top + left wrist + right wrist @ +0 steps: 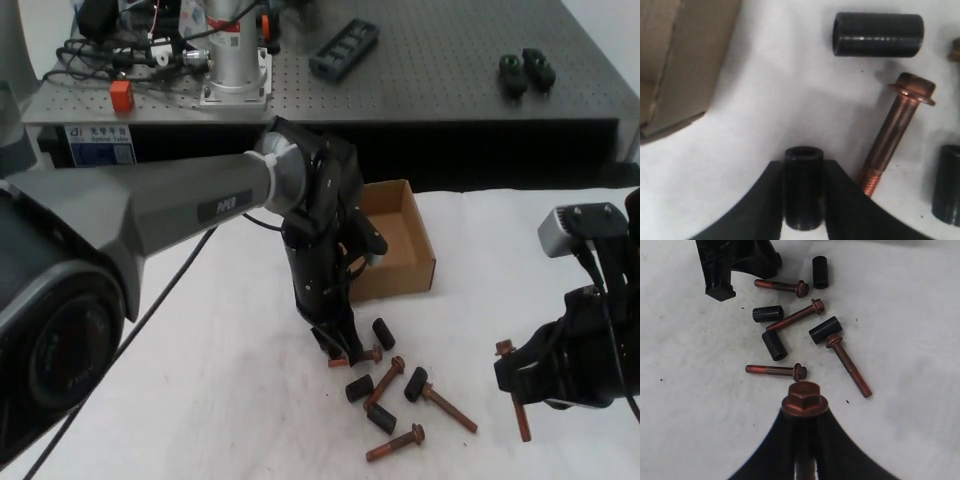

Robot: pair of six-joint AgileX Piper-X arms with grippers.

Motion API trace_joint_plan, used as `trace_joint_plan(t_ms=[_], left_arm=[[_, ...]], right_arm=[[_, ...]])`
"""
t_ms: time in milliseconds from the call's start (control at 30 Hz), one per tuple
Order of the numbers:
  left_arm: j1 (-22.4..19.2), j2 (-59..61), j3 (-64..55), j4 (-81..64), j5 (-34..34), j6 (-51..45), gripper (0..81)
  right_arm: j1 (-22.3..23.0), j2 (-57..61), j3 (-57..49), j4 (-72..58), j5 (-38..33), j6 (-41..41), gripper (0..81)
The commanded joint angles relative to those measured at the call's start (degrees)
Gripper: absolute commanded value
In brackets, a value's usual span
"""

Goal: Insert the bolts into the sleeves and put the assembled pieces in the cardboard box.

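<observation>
my left gripper (804,172) clenches a sleeve (804,192) low in frame, my right gripper (805,416) a bolt (805,401), seemingly tilted, so i fear a skewed push jams or drops it short of the cardboard box (396,272).

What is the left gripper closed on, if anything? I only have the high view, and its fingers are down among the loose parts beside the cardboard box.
Observer: The left wrist view shows the left gripper shut on a black sleeve, held between both fingers.
Operator: Is a bolt in that sleeve yet?
Observer: No. The end facing the wrist camera looks hollow, with no bolt showing in the bore.
Operator: And how does the right gripper hold its bolt?
Observer: In the right wrist view the right gripper clamps the shank of a copper-coloured bolt, whose hex head sticks out just beyond the fingertips.
</observation>
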State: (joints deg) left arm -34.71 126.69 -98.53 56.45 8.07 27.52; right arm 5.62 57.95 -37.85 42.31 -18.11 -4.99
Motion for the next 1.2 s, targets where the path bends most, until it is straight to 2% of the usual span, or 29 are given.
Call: trace_joint_plan(t_ms=[0,133,267,367,433,533,600,733,833,900,1000,1167], left_arm=[[-0.13,1.04,-0.12,2.83,-1.81,0.48,12.4],[-0.43,1.04,-2.39,6.06,-3.87,0.48,0.7],[-0.57,-2.18,-5.04,4.92,-1.46,-3.19,0.6],[-0.06,-8.01,-4.65,3.26,2.8,-8.67,0.6],[0.65,-13.1,-3.03,2.25,6.03,-11.08,0.6],[1.42,-21.73,4.07,-2.5,9.45,-15.43,0.6],[1.43,-28.77,13.07,-9.56,13.96,-18.45,0.6],[-0.26,-42.52,33.13,-31.01,20.17,-24.62,0.6],[-2.2,-51.2,47.73,-48.84,25.23,-28.27,0.6],[-3.44,-55.78,54.59,-60.1,28.63,-30.67,0.6],[-4.31,-59.91,60.1,-70.36,28.64,-35.85,0.6],[-4.28,-62.33,61.26,-71.86,28.64,-38.2,0.6]], right_arm=[[-0.25,-0.55,-0.19,-0.25,-0.89,0.17,2.9],[-0.25,-0.55,-0.19,-0.3,-0.89,0.31,2.9],[-0.25,-0.55,-0.19,-2.87,-1.54,2.35,2.9],[-0.25,-1.37,-0.19,-8.37,-7.56,3.66,2.9],[-0.1,-2.63,-0.19,-14.34,-10.53,8.34,2.9],[0.02,-5.06,-0.19,-24.18,-11.59,16.06,2.9],[0.99,-6.42,-0.19,-32.78,-11.59,20.72,2.9],[5.72,-6.51,-0.19,-49.28,-11.69,29.97,2.9],[9.17,-5.55,-0.19,-56.46,-11.15,34.35,2.9],[11.05,-4.79,-0.19,-58.22,-11.16,35.55,2.9],[13.68,-3.88,-0.19,-57.8,-10.99,35.44,2.9],[15.22,-2.96,-0.19,-55.37,-10.59,34.56,2.9]])
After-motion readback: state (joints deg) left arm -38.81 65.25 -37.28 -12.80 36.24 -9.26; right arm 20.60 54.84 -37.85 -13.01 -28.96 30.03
